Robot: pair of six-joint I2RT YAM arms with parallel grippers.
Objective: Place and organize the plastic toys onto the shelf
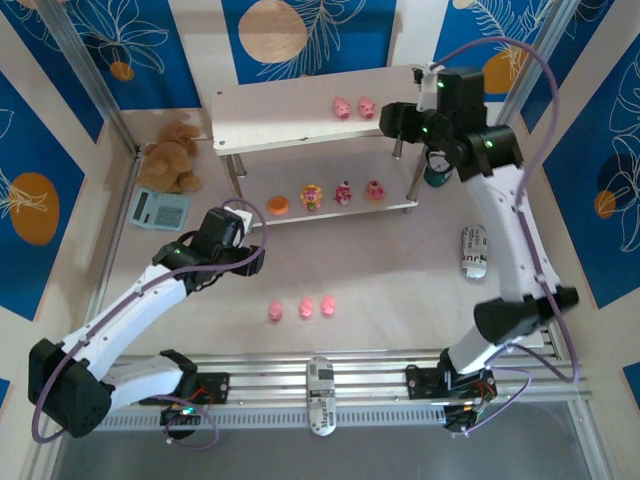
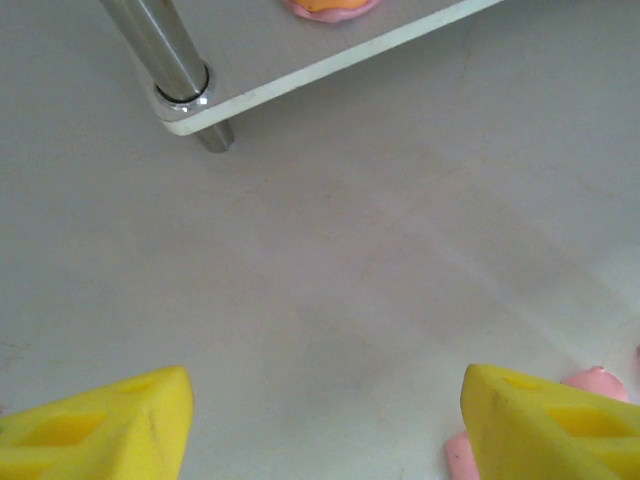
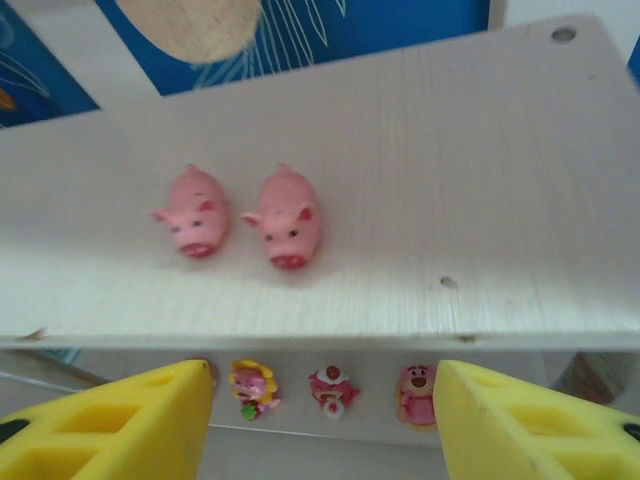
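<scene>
The shelf [image 1: 290, 118] stands at the back. Two pink piglets [image 1: 342, 107] [image 1: 367, 106] lie on its top board, seen up close in the right wrist view [image 3: 195, 212] [image 3: 287, 217]. On the lower board [image 1: 395, 207] sit the flat orange piece [image 1: 278, 206] and three pink-and-yellow figures [image 1: 311, 195] [image 1: 343, 192] [image 1: 374, 190]. Three more piglets [image 1: 276, 311] [image 1: 306, 308] [image 1: 327, 306] rest on the table. My right gripper [image 3: 322, 420] hangs open above the top board's right part, nothing between its fingers. My left gripper [image 2: 325, 425] is open over bare table, a piglet [image 2: 598, 381] just beside its right finger.
A brown teddy bear [image 1: 172, 155] and a teal calculator [image 1: 160, 209] lie left of the shelf. A white-and-black oblong object [image 1: 473, 252] lies at the right. A shiny shelf leg [image 2: 165, 60] stands ahead of the left gripper.
</scene>
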